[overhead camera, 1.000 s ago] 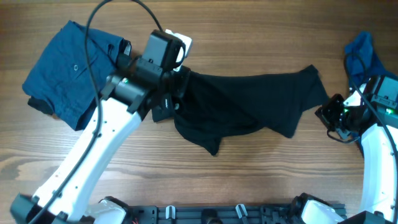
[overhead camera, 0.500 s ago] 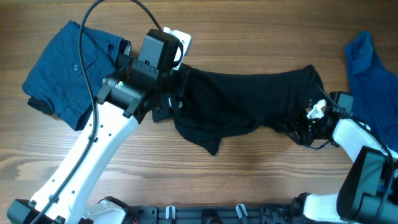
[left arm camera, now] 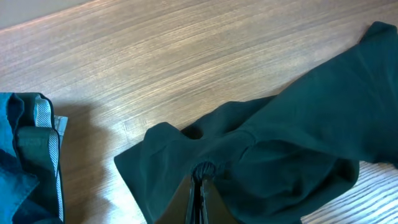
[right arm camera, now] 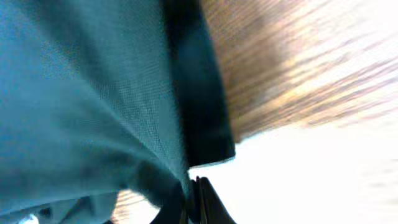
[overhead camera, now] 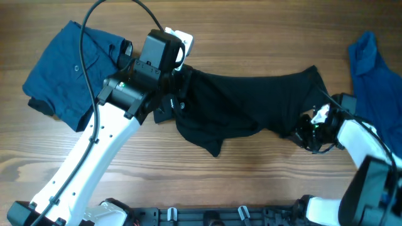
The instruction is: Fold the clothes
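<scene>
Centre frame, the left gripper (left arm camera: 200,185) and right gripper (right arm camera: 194,198) each clamp together on opposite ends of a black T-shirt (overhead camera: 245,103).

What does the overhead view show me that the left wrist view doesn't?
Only overhead: the whole black T-shirt spread between both arms, the right fingers at its right corner, and the blue shirt by the table's right edge. Only left wrist: the left fingers pinched shut on a bunched fold of the T-shirt, which the wrist hides from above. Both: the dark blue buttoned garment left of the T-shirt, and the wooden table.
</scene>
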You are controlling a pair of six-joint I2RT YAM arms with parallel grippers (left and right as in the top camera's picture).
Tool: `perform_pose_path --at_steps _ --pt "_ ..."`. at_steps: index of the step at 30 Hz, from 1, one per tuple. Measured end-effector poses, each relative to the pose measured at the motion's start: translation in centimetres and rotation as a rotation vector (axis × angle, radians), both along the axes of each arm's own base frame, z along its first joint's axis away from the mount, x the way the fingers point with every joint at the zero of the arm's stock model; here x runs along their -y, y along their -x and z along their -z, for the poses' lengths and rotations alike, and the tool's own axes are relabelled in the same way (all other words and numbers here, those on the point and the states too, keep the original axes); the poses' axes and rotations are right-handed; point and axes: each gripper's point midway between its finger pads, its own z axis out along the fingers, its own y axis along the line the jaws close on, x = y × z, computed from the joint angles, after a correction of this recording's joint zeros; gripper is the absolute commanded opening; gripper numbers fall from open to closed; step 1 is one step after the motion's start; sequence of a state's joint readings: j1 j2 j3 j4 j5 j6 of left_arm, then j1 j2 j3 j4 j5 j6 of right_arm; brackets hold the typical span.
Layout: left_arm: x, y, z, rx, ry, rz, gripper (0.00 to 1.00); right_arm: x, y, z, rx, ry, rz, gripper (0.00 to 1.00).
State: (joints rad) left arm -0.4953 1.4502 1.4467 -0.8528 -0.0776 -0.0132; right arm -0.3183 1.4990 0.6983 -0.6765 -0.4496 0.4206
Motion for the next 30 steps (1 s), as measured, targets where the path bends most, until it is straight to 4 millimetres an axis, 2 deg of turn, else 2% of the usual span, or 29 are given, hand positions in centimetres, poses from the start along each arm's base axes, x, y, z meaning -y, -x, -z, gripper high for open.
perform_pose_path --at_steps 3,7,9,10,13,15,17,18,21,22,23,27,29,30 --pt "-0.1 0.2 0.2 -0.011 -0.006 0.000 0.04 1.7 -0.6 -4.8 0.084 0.121 0.006 0.04" --pt "-0.5 1.0 0.9 -0.049 -0.034 0.008 0.04 2.2 -0.2 -12.4 0.200 0.195 0.031 0.04" --pt "-0.9 1.8 1.1 -0.070 -0.050 0.014 0.04 2.4 -0.3 -16.9 0.301 0.236 0.049 0.05" --pt "-1.0 2.0 0.9 -0.072 -0.051 0.015 0.04 2.4 -0.2 -18.4 0.335 0.248 0.056 0.04" --pt "-2.1 5.0 -0.8 -0.076 -0.056 0.030 0.04 2.6 0.3 -25.4 0.472 0.306 0.080 0.04" --pt "-3.3 7.5 -3.9 -0.023 -0.027 0.037 0.04 2.8 1.1 -29.2 0.530 0.351 0.097 0.04" --pt "-4.0 8.7 -7.0 0.047 0.011 0.036 0.04 3.3 1.6 -33.7 0.620 0.409 0.121 0.04" --pt "-4.4 9.5 -9.4 0.103 0.042 0.036 0.04 3.4 2.0 -36.2 0.671 0.439 0.135 0.04" --pt "-5.4 11.5 -15.6 0.254 0.124 0.041 0.04 3.6 3.9 -41.7 0.777 0.507 0.173 0.04" --pt "-5.6 11.9 -17.0 0.288 0.139 0.048 0.04 3.6 4.1 -42.6 0.790 0.517 0.179 0.04" --pt "-5.8 12.6 -19.3 0.345 0.170 0.061 0.04 3.7 4.4 -44.0 0.818 0.533 0.189 0.04" --pt "-6.6 14.5 -24.8 0.490 0.225 0.087 0.04 4.2 4.7 -47.7 0.897 0.577 0.219 0.04" --pt "-6.9 15.2 -26.9 0.554 0.246 0.101 0.04 4.6 4.7 -48.3 0.905 0.599 0.236 0.04" --pt "-6.9 15.3 -27.7 0.580 0.254 0.104 0.04 4.8 4.5 -47.9 0.881 0.603 0.239 0.04"
